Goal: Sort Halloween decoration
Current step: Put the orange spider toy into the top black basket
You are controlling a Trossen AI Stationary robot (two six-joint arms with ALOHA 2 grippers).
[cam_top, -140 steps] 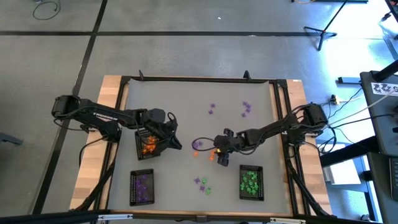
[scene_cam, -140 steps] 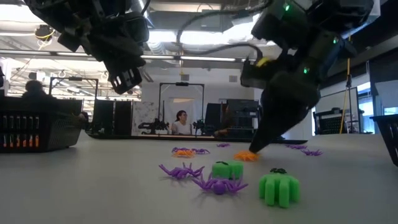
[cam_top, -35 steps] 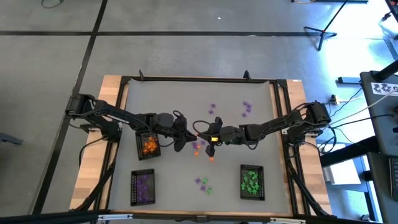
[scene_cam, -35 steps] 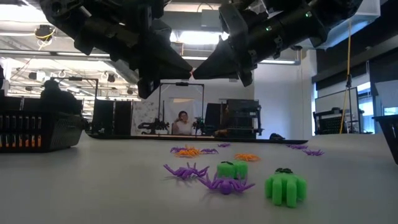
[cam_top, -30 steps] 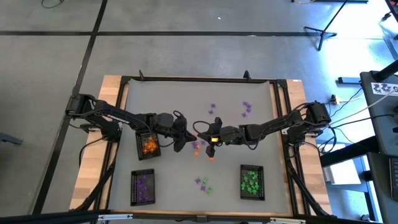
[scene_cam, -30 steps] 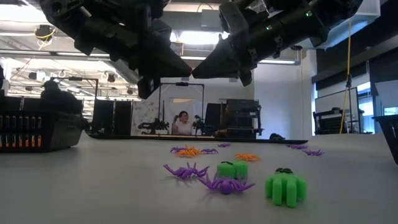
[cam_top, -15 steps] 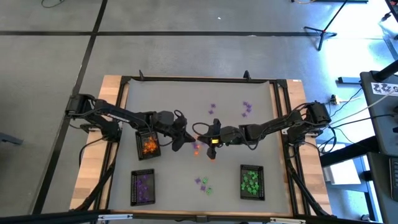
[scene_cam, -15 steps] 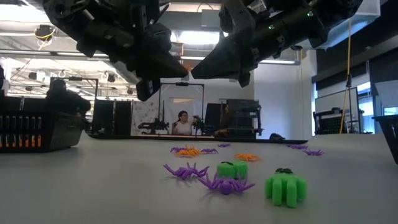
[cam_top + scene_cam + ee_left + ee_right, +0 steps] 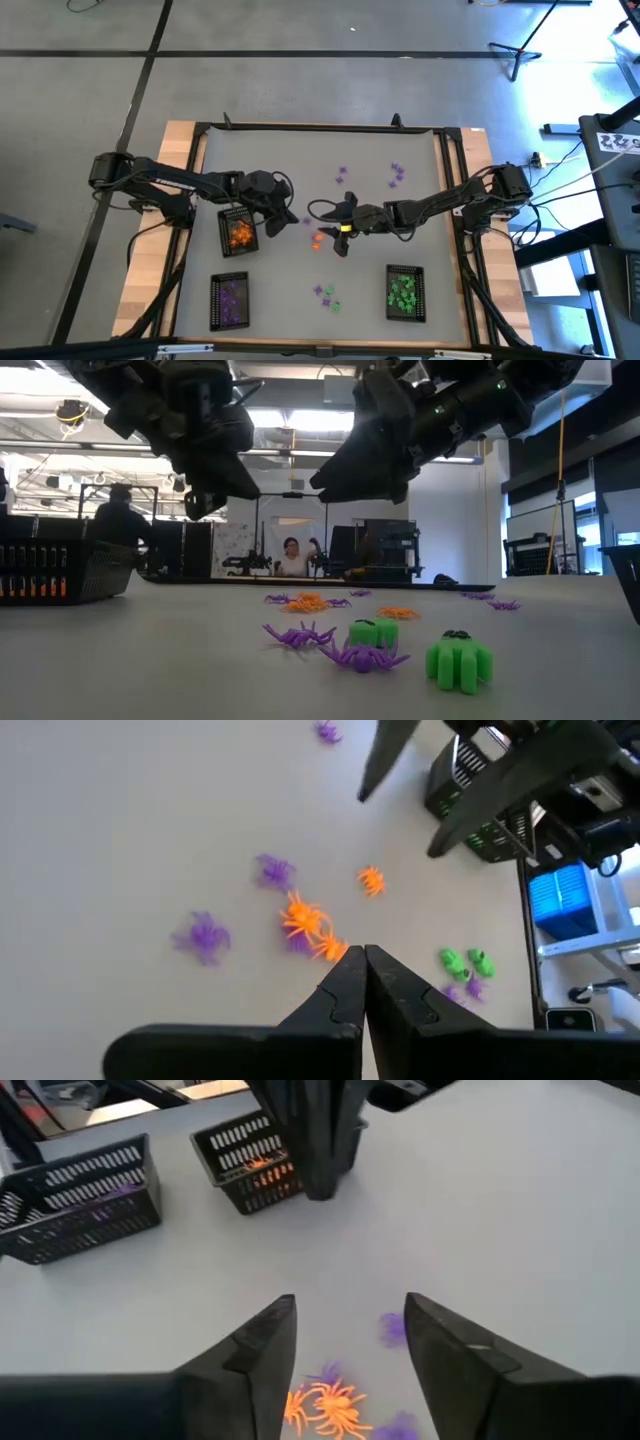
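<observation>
High view: left gripper (image 9: 291,222) over mid-table, just right of the tray of orange pieces (image 9: 238,233); right gripper (image 9: 338,226) faces it from the right. Fingers too small here to read. Orange trinkets (image 9: 318,240) lie on the table between and below the two tips. Purple ones (image 9: 398,174) scattered toward the far edge, a green-and-purple cluster (image 9: 326,296) nearer the front. Purple tray (image 9: 229,300) front left, green tray (image 9: 404,292) front right; contents show only as colour.

Low view: both arms hang above the table, cut off by the top edge; fingertips not separable. Purple spiders (image 9: 296,634) and green pieces (image 9: 458,661) in front; the orange ones (image 9: 309,603) behind are small and hard to make out. A person (image 9: 292,557) sits in the room beyond.

Left wrist view: fingers (image 9: 339,990) pressed together, tips meeting; whether anything is pinched, cannot tell. Orange spiders (image 9: 312,929) on the table just beyond the tips.

Right wrist view: fingers (image 9: 262,1348) spread apart, nothing between them. Orange spider (image 9: 330,1411) partly cut off by the frame edge. The left arm's gripper hides part of the orange tray.
</observation>
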